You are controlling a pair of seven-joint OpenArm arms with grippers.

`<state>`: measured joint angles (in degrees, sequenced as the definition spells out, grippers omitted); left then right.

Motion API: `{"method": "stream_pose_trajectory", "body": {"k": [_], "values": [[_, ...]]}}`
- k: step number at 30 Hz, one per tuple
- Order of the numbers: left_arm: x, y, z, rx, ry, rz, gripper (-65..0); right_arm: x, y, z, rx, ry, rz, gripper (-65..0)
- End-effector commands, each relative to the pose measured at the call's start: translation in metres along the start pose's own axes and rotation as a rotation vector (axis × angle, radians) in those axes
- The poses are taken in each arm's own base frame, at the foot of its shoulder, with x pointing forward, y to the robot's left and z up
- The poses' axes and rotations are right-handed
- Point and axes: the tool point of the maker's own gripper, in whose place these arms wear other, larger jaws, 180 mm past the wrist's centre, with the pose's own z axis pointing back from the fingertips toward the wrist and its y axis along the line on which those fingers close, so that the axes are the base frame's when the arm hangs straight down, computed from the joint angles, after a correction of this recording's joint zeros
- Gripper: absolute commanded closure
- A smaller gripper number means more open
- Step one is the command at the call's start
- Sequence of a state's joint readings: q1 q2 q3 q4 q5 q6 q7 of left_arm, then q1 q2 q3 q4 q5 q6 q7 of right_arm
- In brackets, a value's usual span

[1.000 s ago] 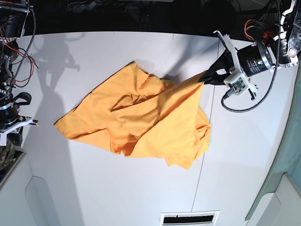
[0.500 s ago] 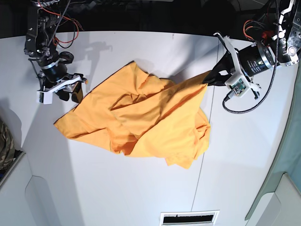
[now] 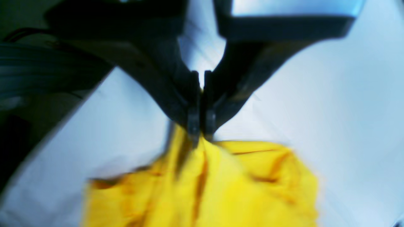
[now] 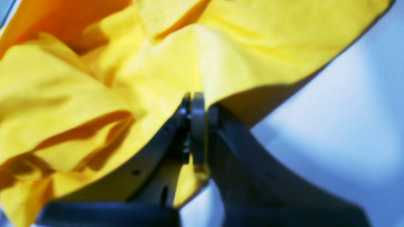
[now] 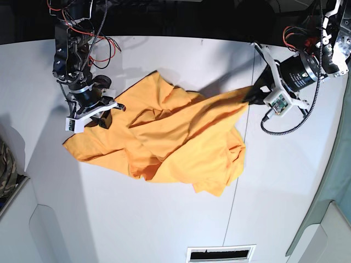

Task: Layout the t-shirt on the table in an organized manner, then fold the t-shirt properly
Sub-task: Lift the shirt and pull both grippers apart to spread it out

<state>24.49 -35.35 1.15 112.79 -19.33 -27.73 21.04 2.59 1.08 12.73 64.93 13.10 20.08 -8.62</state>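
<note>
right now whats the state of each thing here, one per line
t-shirt: crumpled, unfolded, pinched at two edges
left end effector: shut on the t-shirt
right end effector: shut on the t-shirt
table: carries the t-shirt

The t-shirt (image 5: pixel 175 142) is a plain bright orange-yellow with no print, its creases shading to deeper orange and brown; in the wrist views it reads as a purer lemon yellow. The table (image 5: pixel 137 219) is matte white, crossed by a thin dark seam and tinted bluish in the wrist views. The left gripper (image 3: pixel 200 124) and the right gripper (image 4: pixel 194 105) have black jaws. At the table's left edge lies a camouflage cloth (image 5: pixel 6 175) in mottled green and brown. Red wires (image 5: pixel 96 52) run along the right arm.
</note>
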Motion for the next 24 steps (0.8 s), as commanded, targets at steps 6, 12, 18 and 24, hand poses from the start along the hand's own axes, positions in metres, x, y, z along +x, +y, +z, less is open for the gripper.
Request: {"method": "stream_pose_trajectory", "body": {"k": [6,12,18,24], "values": [[0.036,0.091,0.031,0.268,-0.095,-0.039,0.0,0.094,-0.013,0.019,-0.005,-0.201,0.151,0.0],[0.047,0.132,0.060,0.372,-0.108,-0.073,0.0,0.161,-0.048,0.045,-0.061,-0.300,0.318,0.0],[0.061,0.171,0.091,0.469,-0.089,-0.162,0.0,0.228,-0.063,0.060,-0.067,-0.377,0.443,0.0],[0.077,0.201,0.114,0.583,-0.089,-0.206,0.0,0.291,-0.047,0.064,-0.040,-0.464,0.418,0.0]]}}
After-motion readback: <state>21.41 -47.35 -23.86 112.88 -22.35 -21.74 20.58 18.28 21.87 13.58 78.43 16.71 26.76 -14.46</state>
